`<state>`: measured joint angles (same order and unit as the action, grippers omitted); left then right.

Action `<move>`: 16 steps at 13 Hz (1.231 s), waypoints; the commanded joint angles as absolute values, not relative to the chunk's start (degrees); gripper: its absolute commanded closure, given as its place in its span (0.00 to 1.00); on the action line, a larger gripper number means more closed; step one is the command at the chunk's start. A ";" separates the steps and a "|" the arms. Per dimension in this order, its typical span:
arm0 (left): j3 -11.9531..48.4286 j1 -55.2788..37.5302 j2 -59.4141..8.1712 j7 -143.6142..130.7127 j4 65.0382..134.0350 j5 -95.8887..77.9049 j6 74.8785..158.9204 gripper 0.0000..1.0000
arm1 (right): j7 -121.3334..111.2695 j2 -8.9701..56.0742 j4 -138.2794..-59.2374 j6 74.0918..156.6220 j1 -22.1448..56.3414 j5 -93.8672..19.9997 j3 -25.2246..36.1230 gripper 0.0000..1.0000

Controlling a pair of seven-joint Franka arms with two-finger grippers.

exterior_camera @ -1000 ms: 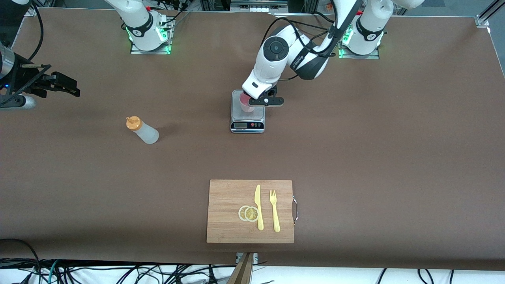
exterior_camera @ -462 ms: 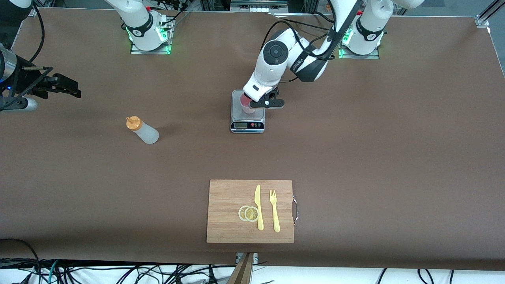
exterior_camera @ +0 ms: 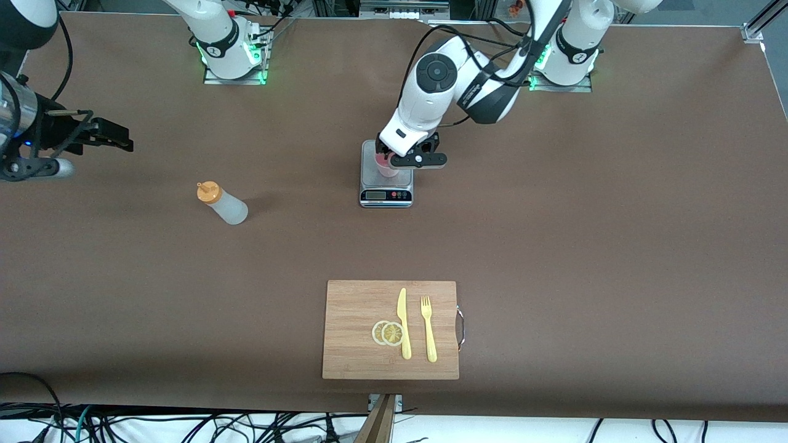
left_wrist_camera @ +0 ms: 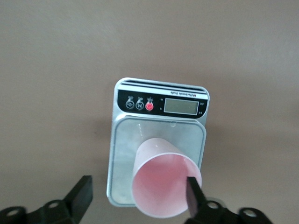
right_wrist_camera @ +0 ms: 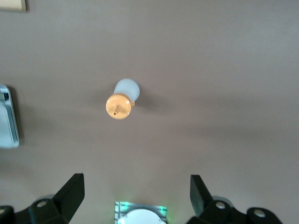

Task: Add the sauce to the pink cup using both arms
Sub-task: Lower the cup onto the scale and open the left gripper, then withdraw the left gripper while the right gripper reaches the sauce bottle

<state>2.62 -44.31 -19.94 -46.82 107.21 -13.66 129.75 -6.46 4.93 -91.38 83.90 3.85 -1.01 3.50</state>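
The pink cup stands upright and empty on a small silver scale in the middle of the table, toward the robots' bases. My left gripper hangs just above it, open. One finger is at the cup's rim and the other stands well clear. The sauce bottle, whitish with an orange cap, stands on the table toward the right arm's end. My right gripper is open and holds nothing, up in the air by the table's edge, apart from the bottle.
A wooden cutting board lies near the front camera's edge of the table. On it are a yellow knife, a yellow fork and two lemon slices. Bare brown table lies between the bottle and the scale.
My left gripper has opened and let go of the pink cup, which stays on the scale. The right gripper has drifted slightly toward the table's middle.
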 commanded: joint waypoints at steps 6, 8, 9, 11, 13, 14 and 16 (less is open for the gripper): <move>-1.66 -30.08 -13.19 -34.57 91.07 -11.97 105.58 0.00 | -44.59 7.29 -95.08 87.79 -0.78 -8.77 7.20 0.00; -3.50 -25.25 -11.44 -26.41 90.09 -11.08 102.06 0.00 | -57.06 8.69 -97.98 92.18 -1.31 -13.51 9.30 0.00; -4.47 -22.35 -10.82 -22.54 90.00 -11.07 101.08 0.00 | -63.13 9.83 -99.22 93.85 -1.84 -16.75 10.27 0.00; -4.74 -16.03 -9.59 -15.50 89.83 -10.99 98.01 0.00 | -74.92 13.17 -100.28 94.39 -4.55 -24.31 10.55 0.00; -4.57 -9.00 -8.62 -13.02 88.17 -9.76 94.41 0.00 | -81.53 16.77 -100.28 94.05 -6.41 -29.33 10.55 0.00; -4.57 -6.70 -8.61 -12.05 87.20 -9.84 92.22 0.00 | -83.56 18.70 -100.37 93.43 -7.03 -32.57 10.55 0.00; -4.75 -3.62 -8.61 -6.71 86.57 -9.58 90.27 0.00 | -91.71 23.35 -100.46 93.34 -8.52 -37.59 10.55 0.00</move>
<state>-5.51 -5.46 -8.57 -10.37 87.97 -11.01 92.63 -85.04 20.03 -100.59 93.93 -6.90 -33.13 10.89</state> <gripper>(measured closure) 0.000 0.000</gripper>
